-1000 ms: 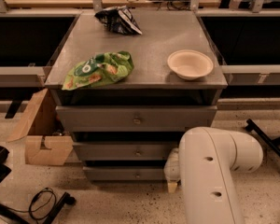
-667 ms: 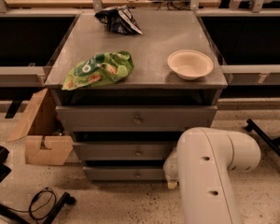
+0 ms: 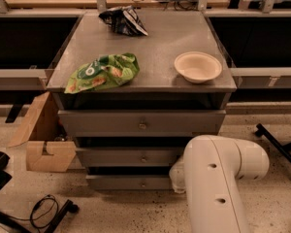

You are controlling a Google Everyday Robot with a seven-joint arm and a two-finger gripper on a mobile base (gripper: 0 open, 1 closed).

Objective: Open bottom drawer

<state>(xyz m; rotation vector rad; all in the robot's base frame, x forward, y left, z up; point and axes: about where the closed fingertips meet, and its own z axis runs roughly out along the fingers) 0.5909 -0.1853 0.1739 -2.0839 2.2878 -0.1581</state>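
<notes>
The bottom drawer (image 3: 116, 182) is the lowest of three grey fronts on the grey cabinet (image 3: 68, 57), at lower centre of the frame. It shows as a flat, wide, shallow strip with a small round metal knob (image 3: 143, 183) at its middle. A dark band separates it from the middle drawer (image 3: 111, 157) above, which carries the same kind of knob; the taller top drawer (image 3: 102, 123) sits higher still.

The robot's thick white arm (image 3: 218, 178) fills the lower right. The claw (image 3: 177, 176) is at the arm's left end, right against the right end of the bottom drawer's front, to the right of the knob. Most of it is hidden, so I cannot tell whether it is apart or together.

On the counter lie a green snack bag (image 3: 104, 72), a dark bag (image 3: 122, 21) and a pale bowl (image 3: 198, 66).
</notes>
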